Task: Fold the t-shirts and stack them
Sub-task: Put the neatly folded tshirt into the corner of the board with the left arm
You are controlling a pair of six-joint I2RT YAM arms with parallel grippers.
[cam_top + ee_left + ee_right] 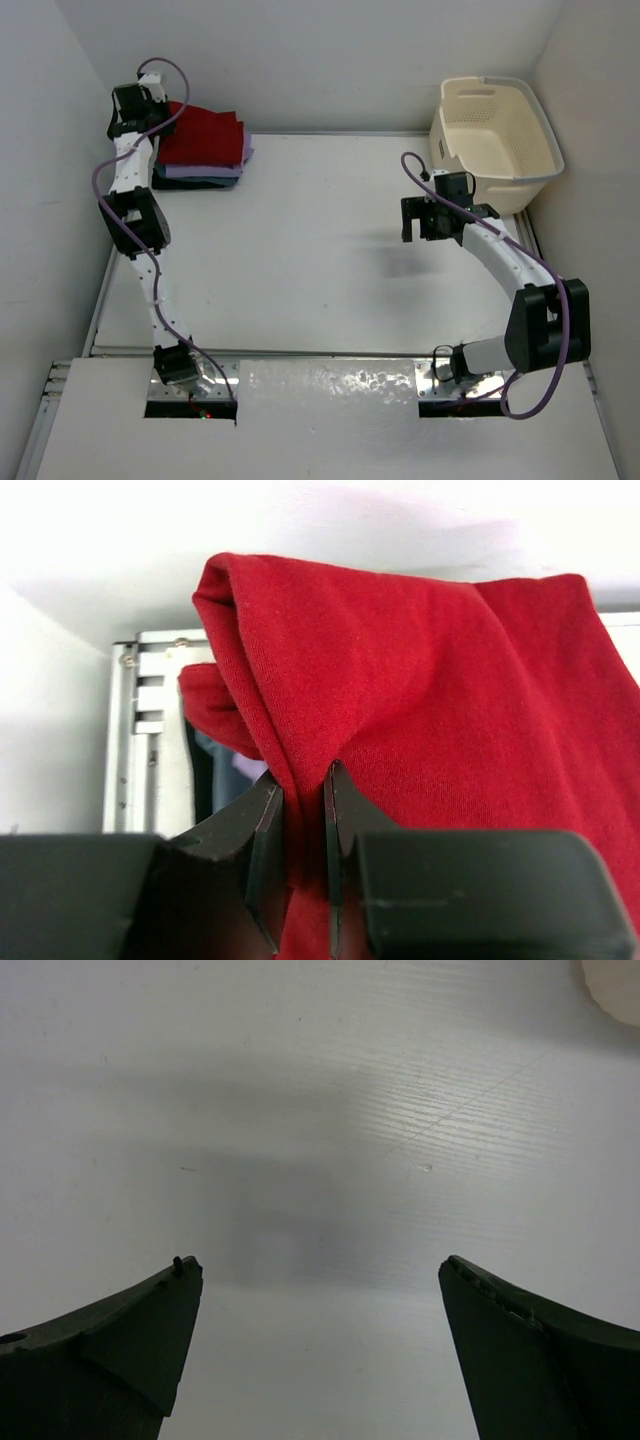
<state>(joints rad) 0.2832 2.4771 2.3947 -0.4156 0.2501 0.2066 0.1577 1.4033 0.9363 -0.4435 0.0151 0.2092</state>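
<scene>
A stack of folded t-shirts lies at the table's back left corner, with the red t-shirt on top. Below it show a lavender layer and a dark edge. My left gripper reaches over the stack's left end. In the left wrist view, my left gripper is shut on a pinched fold of the red t-shirt, and bits of darker and pale cloth show underneath at the left. Over bare table near the right middle, my right gripper stands open with nothing between its fingers.
A cream laundry basket stands at the back right, just behind the right arm; its rim shows in the corner of the right wrist view. Walls close in on the left and back. A metal rail runs along the table's left edge.
</scene>
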